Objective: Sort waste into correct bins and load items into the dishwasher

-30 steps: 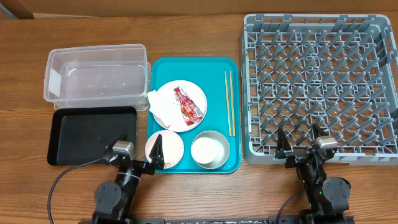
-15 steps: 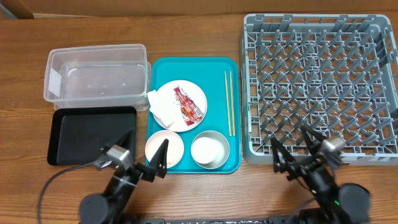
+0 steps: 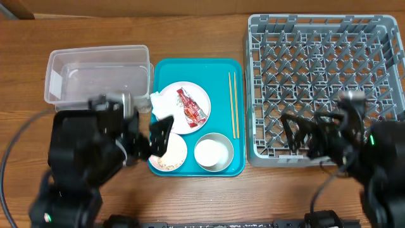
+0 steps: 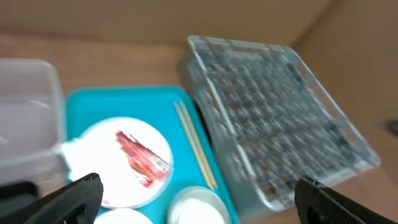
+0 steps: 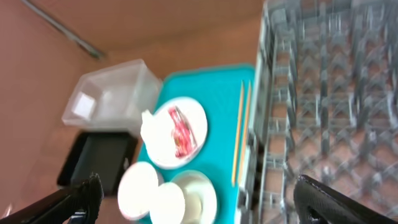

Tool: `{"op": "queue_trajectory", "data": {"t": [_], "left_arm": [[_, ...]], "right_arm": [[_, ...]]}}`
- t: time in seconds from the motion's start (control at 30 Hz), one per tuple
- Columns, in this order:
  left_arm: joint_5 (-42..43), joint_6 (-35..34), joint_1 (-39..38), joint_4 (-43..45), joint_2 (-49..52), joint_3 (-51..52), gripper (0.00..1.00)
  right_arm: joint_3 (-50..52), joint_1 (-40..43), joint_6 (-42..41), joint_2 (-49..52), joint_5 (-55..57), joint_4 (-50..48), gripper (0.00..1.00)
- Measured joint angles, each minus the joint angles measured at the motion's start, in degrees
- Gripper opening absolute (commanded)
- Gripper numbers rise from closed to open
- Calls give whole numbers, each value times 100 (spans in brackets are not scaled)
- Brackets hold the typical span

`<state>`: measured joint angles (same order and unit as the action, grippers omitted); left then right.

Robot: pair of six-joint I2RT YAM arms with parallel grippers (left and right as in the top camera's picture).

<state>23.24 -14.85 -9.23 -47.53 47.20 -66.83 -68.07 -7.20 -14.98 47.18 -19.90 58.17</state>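
Overhead, the left hand (image 3: 152, 140) overlaps the small dish (image 3: 174, 156) (unobstructed from right wrist).

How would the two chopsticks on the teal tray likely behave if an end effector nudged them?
The chopsticks look thin and straight, so probably light and stiff. Lying loose on the smooth teal tray, they would likely slide or roll apart when nudged.

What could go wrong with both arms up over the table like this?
The left gripper hangs open partly over the small dish of loose grains. If it comes down off-centre, it might tip the dish and scatter them across the blue tray. The chopsticks lie flat and thin close beside the rack, so fingers may slip off them or flick them away.
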Motion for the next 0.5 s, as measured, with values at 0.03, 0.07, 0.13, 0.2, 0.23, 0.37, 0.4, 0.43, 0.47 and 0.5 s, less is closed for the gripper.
{"op": "queue_trajectory", "data": {"t": [0.03, 0.07, 0.13, 0.2, 0.23, 0.37, 0.4, 0.43, 0.47, 0.5], "left_arm": [[245, -2, 0, -92, 251, -251, 100], [391, -2, 0, -92, 376, -348, 100], [697, -26, -2, -164, 636, -474, 100], [820, -66, -44, -514, 907, -509, 96], [817, -94, -109, -745, 1064, -509, 85], [323, -223, -774, -1513, 1882, -509, 61], [118, -275, -1012, -1596, 2114, -503, 60], [-105, -323, -1292, -1622, 2371, -487, 57], [-310, -348, -1519, -1615, 2581, -474, 56], [-535, -400, -1768, -1585, 2830, -450, 56]], "right_arm": [[-129, 0, 4, 291, -50, 181, 100], [-175, 0, -2, 442, -90, 249, 100], [-203, 0, 0, 728, -170, 330, 100], [-203, 0, 0, 929, -236, 378, 100], [-203, 0, 0, 981, -243, 387, 100], [-203, 0, -94, 1091, -258, 369, 100], [-203, -2, -131, 1091, -258, 343, 100], [-210, 0, -155, 1088, -258, 321, 100], [-212, 0, -175, 1088, -254, 308, 100], [-212, 0, -195, 1091, -256, 295, 100]]}}
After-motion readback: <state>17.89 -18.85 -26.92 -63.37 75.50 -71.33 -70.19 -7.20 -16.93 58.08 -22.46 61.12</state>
